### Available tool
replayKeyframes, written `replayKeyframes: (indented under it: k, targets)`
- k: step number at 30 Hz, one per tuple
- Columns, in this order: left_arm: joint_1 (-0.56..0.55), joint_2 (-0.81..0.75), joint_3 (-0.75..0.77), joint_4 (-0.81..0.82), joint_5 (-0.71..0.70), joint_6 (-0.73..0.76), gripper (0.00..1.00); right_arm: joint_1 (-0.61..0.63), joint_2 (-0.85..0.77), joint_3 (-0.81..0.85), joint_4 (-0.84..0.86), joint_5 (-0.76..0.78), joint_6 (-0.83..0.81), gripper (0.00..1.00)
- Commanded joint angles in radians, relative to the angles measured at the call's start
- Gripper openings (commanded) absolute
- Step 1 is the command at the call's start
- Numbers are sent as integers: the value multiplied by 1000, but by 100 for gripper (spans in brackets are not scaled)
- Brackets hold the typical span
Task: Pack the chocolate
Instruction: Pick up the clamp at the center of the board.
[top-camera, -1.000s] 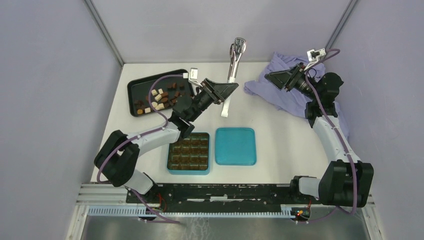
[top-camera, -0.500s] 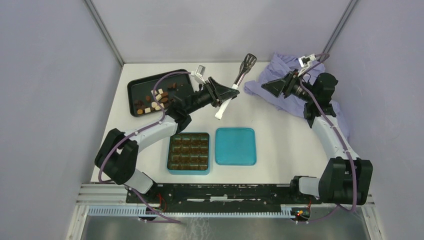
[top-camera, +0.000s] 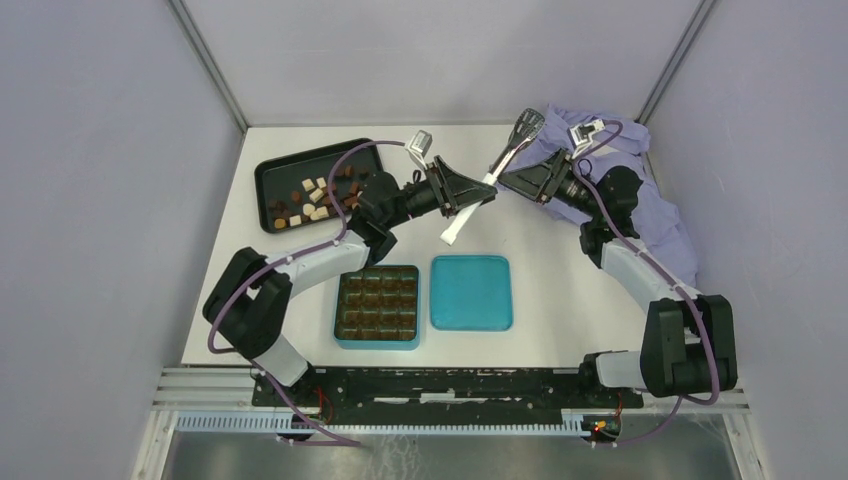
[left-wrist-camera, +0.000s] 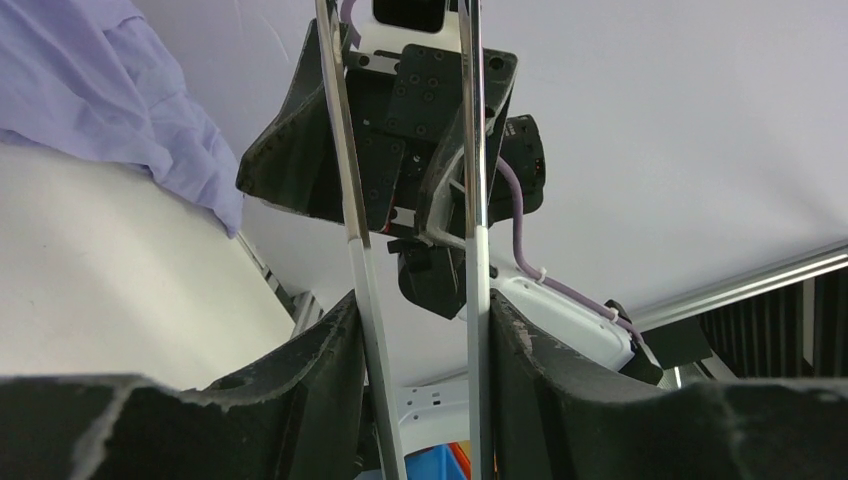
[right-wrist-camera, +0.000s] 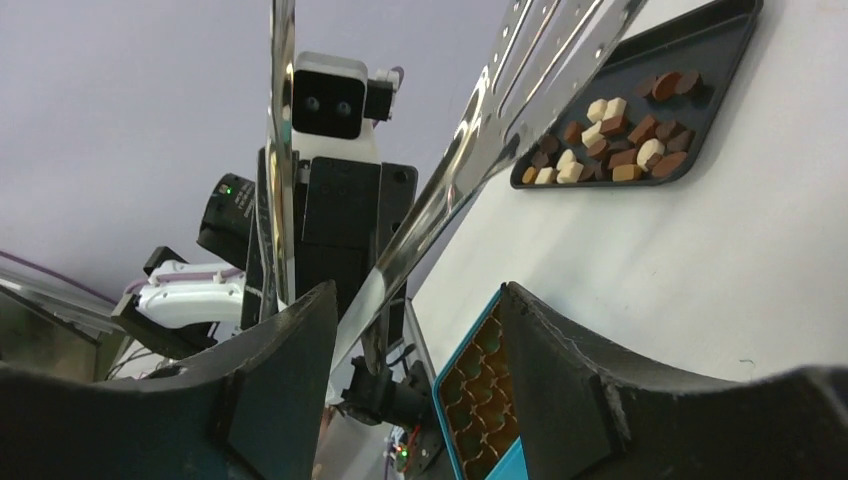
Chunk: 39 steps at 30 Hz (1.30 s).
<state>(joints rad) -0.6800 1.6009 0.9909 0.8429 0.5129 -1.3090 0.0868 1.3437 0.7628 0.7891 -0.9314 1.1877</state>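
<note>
left end effector (top-camera: 480, 192) is pinching a pair of metal tongs with white grip ends (top-camera: 512, 150), held in the air above the white counter (top-camera: 560, 280). in the left wrist view both tong arms (left-wrist-camera: 347, 150) run up between the black fingers (left-wrist-camera: 320, 370), each arm against the inside face of a finger.

right end effector (top-camera: 505, 180) faces the left one nose to nose, just beside it. its jaws are spread, and in the right wrist view the tongs (right-wrist-camera: 500, 100) pass through the gap (right-wrist-camera: 410, 300). one arm sits close by one finger; cannot tell if it touches. the other arm is clear of the opposite finger. the tong head sticks out past the right end effector, towards the crumpled lavender cloth (top-camera: 660, 215) at the far right of the counter.

the chocolate (top-camera: 315, 195), small dark brown, tan and cream pieces, lies loose on the black rectangular tray (top-camera: 262, 175) at the far left, well apart from both end effectors. same pile shows in the right wrist view (right-wrist-camera: 610, 135).

teal square box with a brown grid insert (top-camera: 377, 344) sits near the front edge. its flat teal lid (top-camera: 471, 292) lies just beside it on the right.
</note>
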Motion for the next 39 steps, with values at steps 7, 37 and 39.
replayKeyframes:
  k: [7,37,39]
  targets:
    - [-18,27,71,152,33,-78,18,-1,36,37,192,99,207,54]
    - [-47,50,77,156,-40,-73,40,-2,55,76,169,106,197,0]
    - [-48,34,66,142,-74,-60,50,-1,50,70,178,106,204,0]
